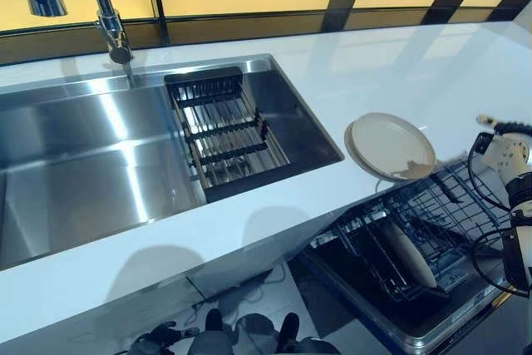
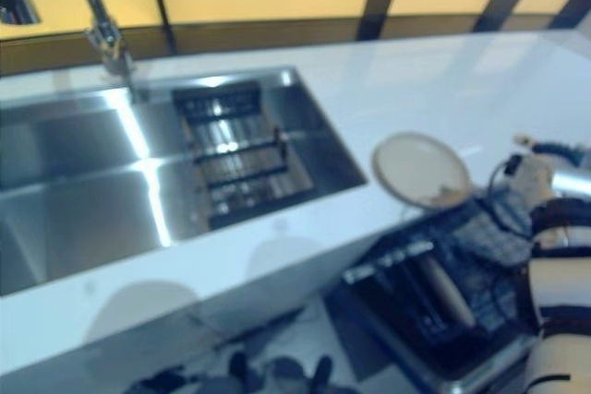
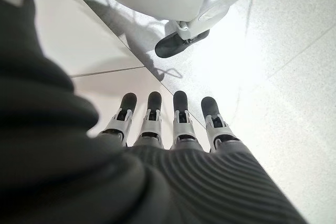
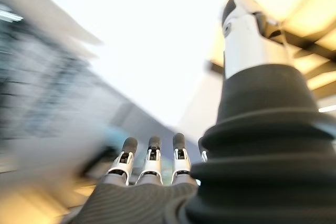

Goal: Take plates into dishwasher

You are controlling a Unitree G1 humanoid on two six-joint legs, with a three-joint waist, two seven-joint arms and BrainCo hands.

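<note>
Left eye view: a beige plate (image 1: 391, 145) lies on the white surface (image 1: 349, 72) right of centre, overhanging its near edge above the open dishwasher rack (image 1: 416, 239) at lower right, where a second plate (image 1: 409, 253) stands on edge. The right hand (image 4: 152, 169) is empty, fingers straight. The left hand (image 3: 173, 124), fingers extended, hangs over the floor, grasping nothing. A steel sink (image 1: 108, 155) fills the left.

Brushed, shiny steel in the sink (image 1: 75, 164), dark wire rack (image 1: 223, 132) inside it. Right of the sink, glossy white counter (image 1: 374, 72), smooth matt beige plate (image 1: 391, 145); below, dark wire dishwasher rack (image 1: 432, 230).
</note>
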